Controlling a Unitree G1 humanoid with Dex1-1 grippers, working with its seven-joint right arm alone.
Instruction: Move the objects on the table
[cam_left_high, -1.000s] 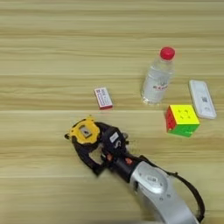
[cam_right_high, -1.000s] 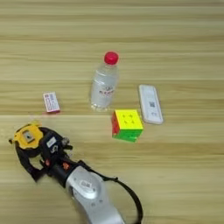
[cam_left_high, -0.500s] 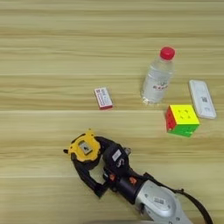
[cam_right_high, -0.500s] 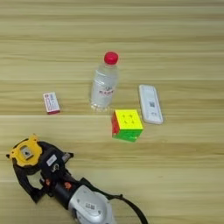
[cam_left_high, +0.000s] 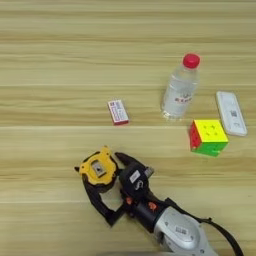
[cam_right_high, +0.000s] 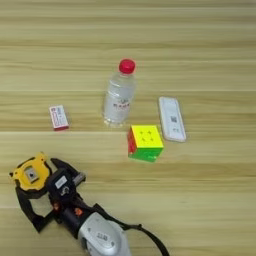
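Left eye view. Landmark: clear bottle (cam_left_high: 179, 90) with red cap, upright on the table (cam_left_high: 50, 60). Small red-white box (cam_left_high: 118, 111) lying flat to bottle's left, apart from it. Puzzle cube (cam_left_high: 208, 137) just below-right of bottle, near but not touching. Flat white device (cam_left_high: 231, 113) to bottle's right, above the cube, apart from both. Yellow-black tape measure (cam_left_high: 99, 168) well below-left of bottle. Right gripper (cam_left_high: 112, 189) entering from bottom edge on silver forearm, spread wide: one black finger along the case's right side, the other along its lower-left side. Contact with case not certain; no clear clamp seen.

Right eye view. Same layout, shifted. Bottle (cam_right_high: 119, 97) centre; box (cam_right_high: 58, 117) left of it; cube (cam_right_high: 145, 143) below-right; device (cam_right_high: 172, 118) right. Tape measure (cam_right_high: 31, 173) far below-left of bottle, gripper (cam_right_high: 42, 197) beside it, fingers wide.

Handling estimate. Tape measure: rigid, dense for its size, smooth plastic shell, likely to slide if pushed. Best hold across flat sides of the case. Bottle: light if empty, tips easily.
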